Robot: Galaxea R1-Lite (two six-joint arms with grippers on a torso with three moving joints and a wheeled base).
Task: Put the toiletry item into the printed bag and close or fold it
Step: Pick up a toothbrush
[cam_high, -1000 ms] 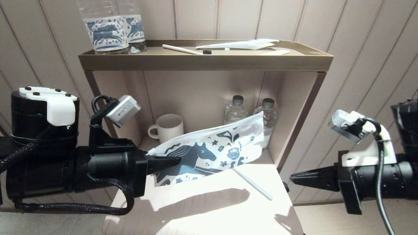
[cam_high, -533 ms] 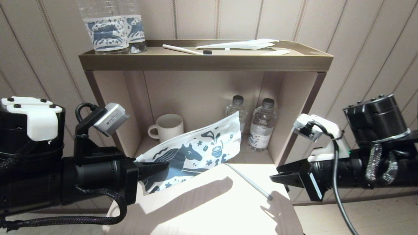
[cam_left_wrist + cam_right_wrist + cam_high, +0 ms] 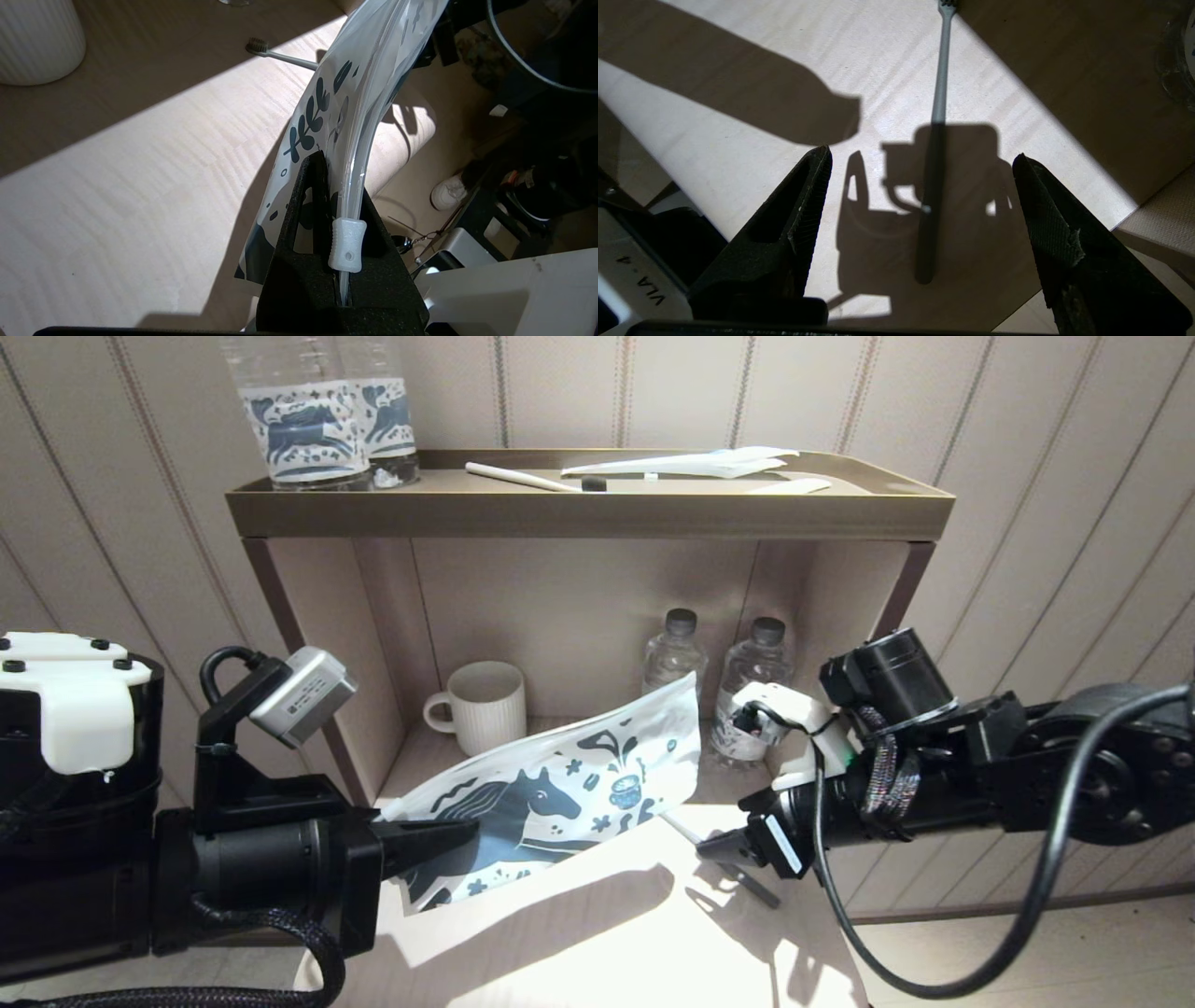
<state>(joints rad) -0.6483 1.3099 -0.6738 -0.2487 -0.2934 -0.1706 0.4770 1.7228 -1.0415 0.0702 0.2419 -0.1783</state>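
Note:
The printed bag (image 3: 569,784), white with a dark blue horse and leaves, hangs tilted above the table with its far end raised. My left gripper (image 3: 467,831) is shut on its near end, pinching the clear zip strip (image 3: 359,154) just past the white slider (image 3: 346,245). The toiletry item (image 3: 941,84), a slim pale toothbrush, lies flat on the table (image 3: 579,933) right of the bag, its dark bristle head (image 3: 257,45) pointing to the shelf. My right gripper (image 3: 920,154) hangs open just above its handle end, one finger on each side; it also shows in the head view (image 3: 724,849).
A ribbed mug (image 3: 481,705) and two small water bottles (image 3: 752,681) stand in the open cabinet behind the table. On the cabinet's top tray (image 3: 588,513) lie another toothbrush (image 3: 532,479), a white wrapper (image 3: 691,462) and two large bottles (image 3: 317,411). The table's right edge is close under my right arm.
My right gripper has opened wide and swung left and down from beside the table to over the toothbrush handle. The left arm has drawn back a little with the bag.

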